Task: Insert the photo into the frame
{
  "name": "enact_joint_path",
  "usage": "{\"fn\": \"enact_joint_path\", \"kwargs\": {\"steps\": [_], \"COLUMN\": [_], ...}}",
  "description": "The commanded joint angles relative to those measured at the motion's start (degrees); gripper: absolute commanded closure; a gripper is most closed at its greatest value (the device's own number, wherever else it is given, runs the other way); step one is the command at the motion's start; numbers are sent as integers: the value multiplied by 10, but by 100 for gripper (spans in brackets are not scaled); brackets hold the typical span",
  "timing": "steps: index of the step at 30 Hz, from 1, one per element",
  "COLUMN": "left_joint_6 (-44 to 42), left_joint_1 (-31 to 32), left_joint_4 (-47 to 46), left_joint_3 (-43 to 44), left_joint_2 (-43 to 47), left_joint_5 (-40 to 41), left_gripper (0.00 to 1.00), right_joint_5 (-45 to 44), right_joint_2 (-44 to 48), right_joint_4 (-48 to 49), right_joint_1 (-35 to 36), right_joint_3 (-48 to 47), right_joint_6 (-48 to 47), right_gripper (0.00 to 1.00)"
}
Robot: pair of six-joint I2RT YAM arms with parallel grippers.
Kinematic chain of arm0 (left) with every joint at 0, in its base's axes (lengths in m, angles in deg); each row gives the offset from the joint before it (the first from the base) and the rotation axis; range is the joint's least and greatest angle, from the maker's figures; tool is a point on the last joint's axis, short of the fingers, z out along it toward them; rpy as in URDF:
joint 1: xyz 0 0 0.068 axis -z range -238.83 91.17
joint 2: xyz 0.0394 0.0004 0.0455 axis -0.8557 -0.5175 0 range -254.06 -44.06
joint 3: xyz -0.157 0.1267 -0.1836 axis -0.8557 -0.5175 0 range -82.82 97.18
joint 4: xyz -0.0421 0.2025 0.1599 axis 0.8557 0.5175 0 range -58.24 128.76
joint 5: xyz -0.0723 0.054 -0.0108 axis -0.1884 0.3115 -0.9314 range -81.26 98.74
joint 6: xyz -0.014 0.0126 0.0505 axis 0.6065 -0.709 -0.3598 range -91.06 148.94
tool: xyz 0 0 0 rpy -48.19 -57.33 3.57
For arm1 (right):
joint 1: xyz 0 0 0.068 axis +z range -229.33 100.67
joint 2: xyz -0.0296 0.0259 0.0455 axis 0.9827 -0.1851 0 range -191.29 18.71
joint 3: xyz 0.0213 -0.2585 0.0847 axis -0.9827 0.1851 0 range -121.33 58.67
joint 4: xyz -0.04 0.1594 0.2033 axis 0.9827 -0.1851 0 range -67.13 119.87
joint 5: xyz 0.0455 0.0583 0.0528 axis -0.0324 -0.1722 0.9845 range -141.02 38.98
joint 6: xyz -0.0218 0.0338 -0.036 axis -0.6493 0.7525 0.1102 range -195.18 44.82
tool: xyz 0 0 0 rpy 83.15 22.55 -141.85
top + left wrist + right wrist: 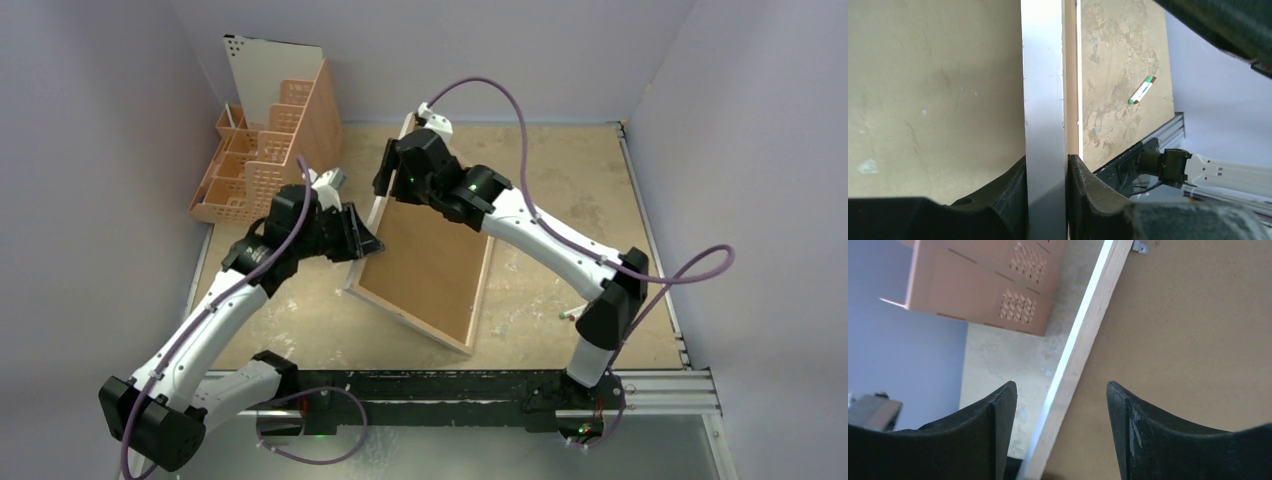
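Walls [90, 120]: plain lavender, on three sides.
Counter [560, 170]: tan board, worn, with pale scuffs.
Organiser [265, 150]: orange plastic lattice, beyond and left of the left end effector [358, 235]. A white perforated panel [268, 70] stands at its rear.
Rail [660, 385]: aluminium, at the near edge.
Marker [568, 314]: white, lying well right of the right end effector [383, 185].
Light: even.

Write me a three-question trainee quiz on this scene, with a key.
1. True or false: the left hand is shut on the frame's edge.
2. The right hand is: A) open, straddling the frame's rim; B) shut on the rim; C) shut on a pen.
3. Which face of the frame is up?
Key: 1 true; 2 A; 3 the back, showing its brown board.
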Motion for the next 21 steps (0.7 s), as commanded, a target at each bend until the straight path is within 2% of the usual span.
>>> {"fn": "enact_joint_path", "kwargs": {"steps": [1,6,11,14,18,21], "left_joint_6": [-140,-186,-233,-258,-298,-315], "left_joint_1": [0,0,1,3,5,7], "left_joint_4": [100,136,148,166,179,183], "left_joint_3": [152,257,304,332,355,367], "left_joint_2": [-33,-73,-107,-122,-128,-131], "left_joint_5": [44,54,30,41,50,61], "left_gripper": [100,100,100,100,100,100], "right_joint_5": [-9,15,80,94,95,100], "right_joint_2": [71,123,147,164,179,185], "right_joint_4": [30,46,62,81,99,111], "right_joint_1": [-15,-35,-75,-86,-90,-90], "right_joint_3": [39,89,122,134,132,124], "right_joint_6": [-8,-5,-6,-5,1,4], "right_gripper": [32,32,31,26,13,10]}}
